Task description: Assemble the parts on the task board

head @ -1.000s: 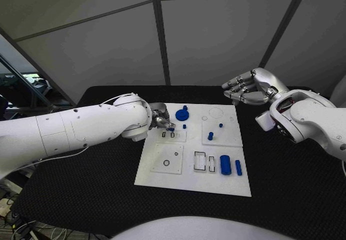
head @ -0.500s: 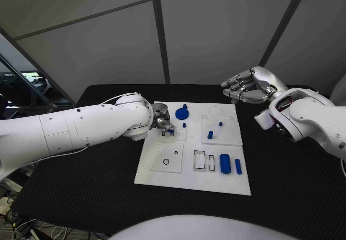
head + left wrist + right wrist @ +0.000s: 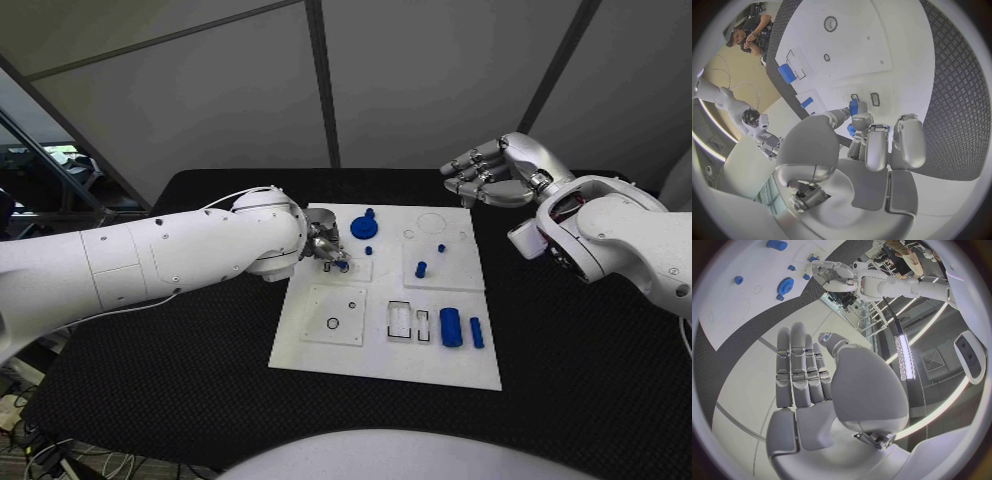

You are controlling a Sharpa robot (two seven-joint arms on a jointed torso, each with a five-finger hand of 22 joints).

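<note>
Hovering over the board's (image 3: pixel 387 350) far left corner, the left hand (image 3: pixel 323 247) has its fingers curled down around a small blue part (image 3: pixel 853 107), pinched at the fingertips right above two little slots (image 3: pixel 338 268). Its bulky white forearm (image 3: pixel 173 256) lies across the table's (image 3: pixel 173 400) left side and hides that edge of the board. Just beside the hand sits a round blue knob (image 3: pixel 364 228), with a tiny peg (image 3: pixel 369 252) close by and a taller peg (image 3: pixel 421 270) toward the middle. Nearer the front edge, two blue bars (image 3: pixel 462 329) lie side by side next to empty rectangular slots. The right hand (image 3: pixel 488 175) hangs well apart, beyond the board's far right corner, fingers loosely spread and holding nothing.
</note>
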